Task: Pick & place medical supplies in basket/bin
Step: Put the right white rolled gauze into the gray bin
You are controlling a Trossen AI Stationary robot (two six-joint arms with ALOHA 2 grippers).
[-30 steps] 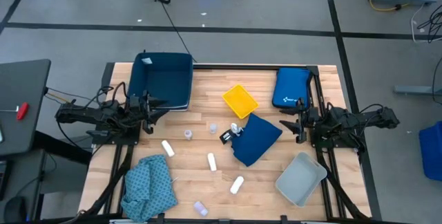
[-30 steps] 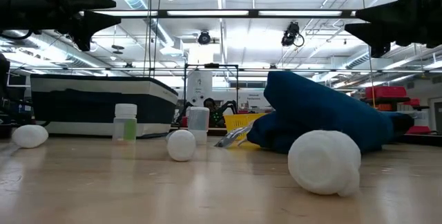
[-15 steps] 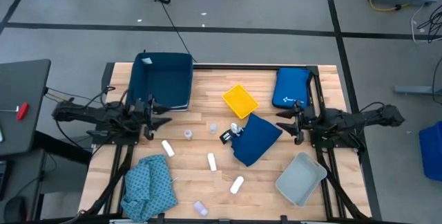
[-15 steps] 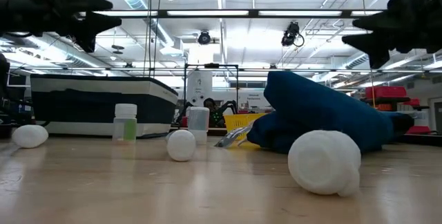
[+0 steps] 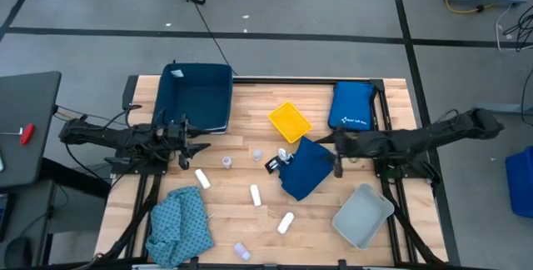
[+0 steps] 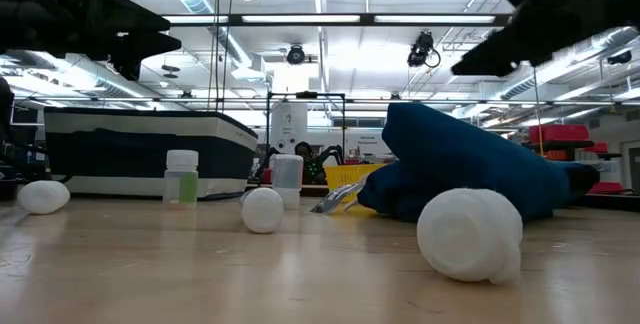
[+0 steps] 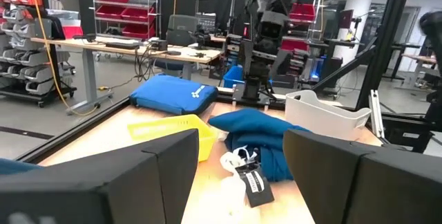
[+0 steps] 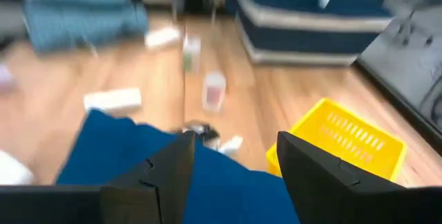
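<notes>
Overhead, both end effectors (image 5: 193,143) (image 5: 336,155) gape over the cluttered wooden table (image 5: 383,112).

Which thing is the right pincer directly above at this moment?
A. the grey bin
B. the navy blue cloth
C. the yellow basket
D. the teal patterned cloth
B. In the high view the right pincer is over the edge of the navy blue cloth, and the right wrist view shows that cloth just below its open fingers.
</notes>
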